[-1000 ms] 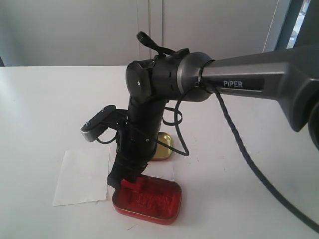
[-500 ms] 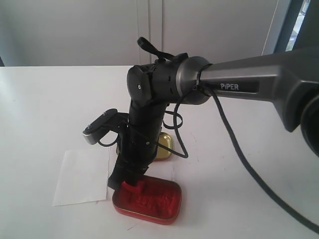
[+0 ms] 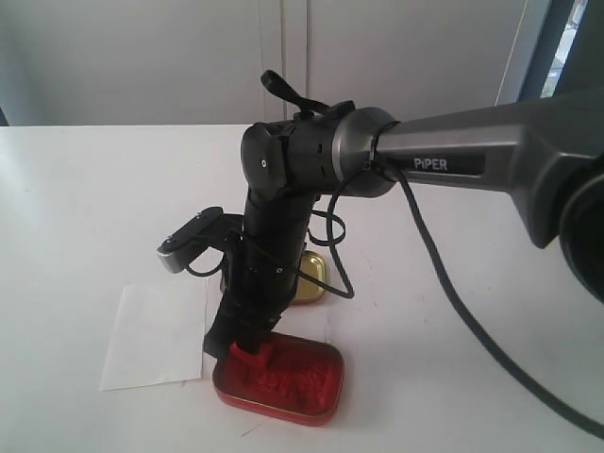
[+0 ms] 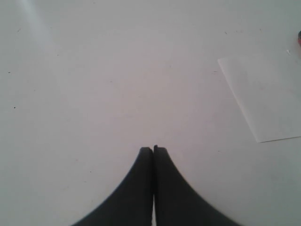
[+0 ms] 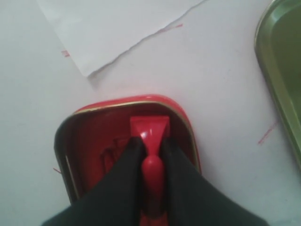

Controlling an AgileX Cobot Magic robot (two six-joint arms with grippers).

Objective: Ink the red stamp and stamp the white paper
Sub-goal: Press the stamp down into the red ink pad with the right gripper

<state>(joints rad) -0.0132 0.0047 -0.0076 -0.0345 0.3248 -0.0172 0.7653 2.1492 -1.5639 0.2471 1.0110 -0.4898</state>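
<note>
The small red plastic stamp (image 5: 149, 128) is pinched by the right tool (image 5: 151, 146), base inside the rounded rectangular red tin (image 5: 87, 136). The left tool (image 4: 153, 150) is pressed together.

Light: bright, even daylight; your exterior view shows a blown-out window (image 3: 570, 38) far right.
Glare: table (image 3: 85, 189) near white; pale streak in left wrist view.
Shadows: soft, beside paper (image 5: 117, 28).
Focus: right gripper (image 5: 151, 142) and stamp (image 5: 149, 126) blurred close up.
</note>
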